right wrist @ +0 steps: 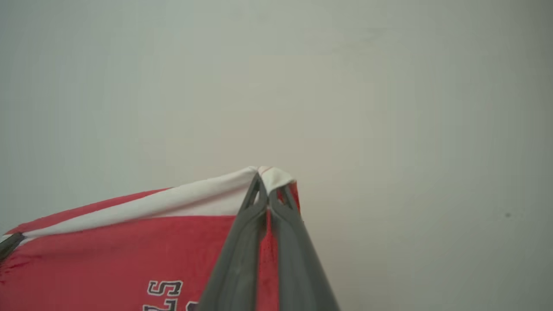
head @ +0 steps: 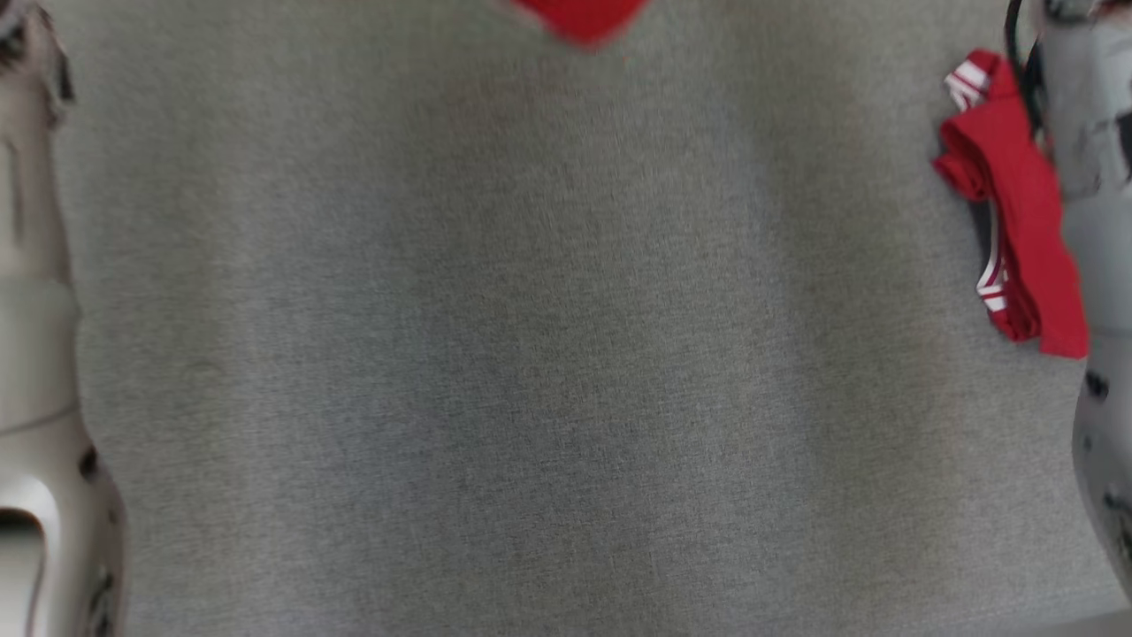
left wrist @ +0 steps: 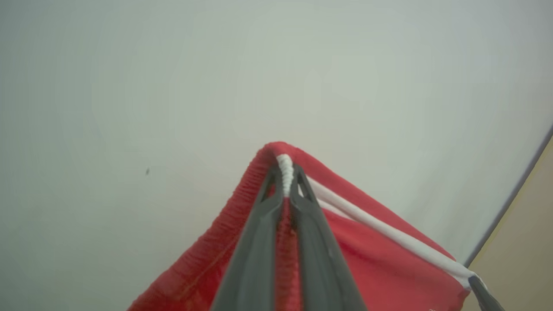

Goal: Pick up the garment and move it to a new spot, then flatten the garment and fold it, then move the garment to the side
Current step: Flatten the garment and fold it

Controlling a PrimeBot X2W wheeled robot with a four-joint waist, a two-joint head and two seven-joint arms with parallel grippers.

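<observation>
The work surface (head: 531, 354) is a grey woven cloth; a tan floor (left wrist: 527, 242) lies beyond its edge. Pale forearms flank the head view, left (head: 35, 354) and right (head: 1097, 133). The left gripper (left wrist: 286, 172) is pinched on one top corner of the garment (left wrist: 380, 259) and the right gripper (right wrist: 268, 190) on the other, holding it stretched between them above the surface. The garment is red with a white band (right wrist: 151, 205) and outlined lettering (right wrist: 164, 287). A red bundle (head: 1008, 203) lies at the surface's right.

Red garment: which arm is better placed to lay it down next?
Both, really: left gripper and right gripper are each shut on a white-striped corner of the red garment, taut between them. If one leads, perhaps left: another red bundle lies by the right forearm.
</observation>
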